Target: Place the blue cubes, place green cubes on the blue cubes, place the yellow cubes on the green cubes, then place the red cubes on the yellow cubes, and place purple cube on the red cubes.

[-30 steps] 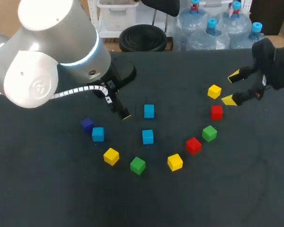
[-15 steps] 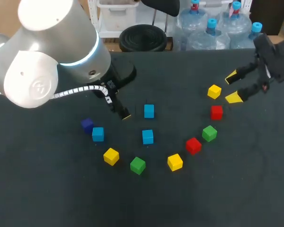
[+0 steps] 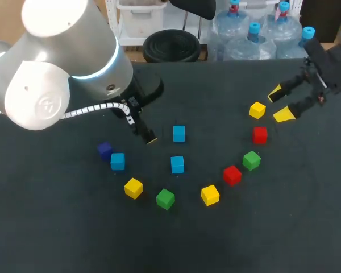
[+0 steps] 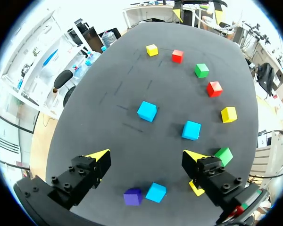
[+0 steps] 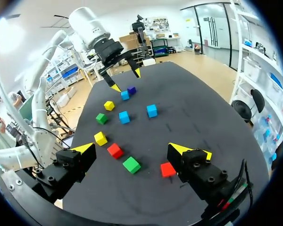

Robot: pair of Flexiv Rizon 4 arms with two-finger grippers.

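Black counter (image 3: 57,239) carries every cube lying singly, none stacked: the purple cube (image 3: 105,150) sits just beside one blue cube (image 3: 117,161), two more blue cubes (image 3: 179,133) lie near the middle, and the yellow cubes (image 3: 133,187), green cubes (image 3: 165,198) and red cubes (image 3: 232,175) curve in an arc toward the right side. Above the purple cube and its blue neighbour hangs the left gripper (image 4: 146,157), fingers spread wide. Over at the right, the right gripper (image 3: 279,104) hovers just beside the far yellow cube (image 3: 257,110), likewise spread.
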